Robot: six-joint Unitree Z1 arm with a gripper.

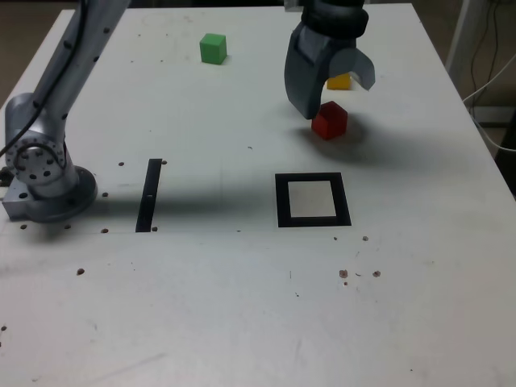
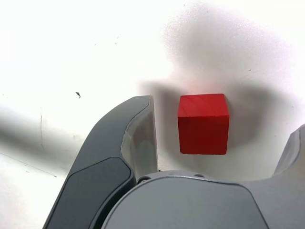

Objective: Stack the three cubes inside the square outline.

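Green cube (image 1: 213, 47) sat far up-left of square outline (image 1: 313, 200). Outline empty, nothing stacked; all three placements left. Gripper (image 1: 334, 93) spread wide, straddling red cube (image 1: 330, 119) above outline. Yellow cube (image 1: 339, 81) beyond red, half hidden.

A: Exterior view: where is the camera?
B: Raised at the bench's (image 1: 242, 322) near edge, looking obliquely down across the whole top, at a distance.

A: Wrist view?
B: Mounted behind the fingers (image 2: 138, 143), looking steeply down, very close to the surface.

A: Shared region?
B: The red cube (image 1: 329, 120) (image 2: 203, 123) and the bench patch around it.
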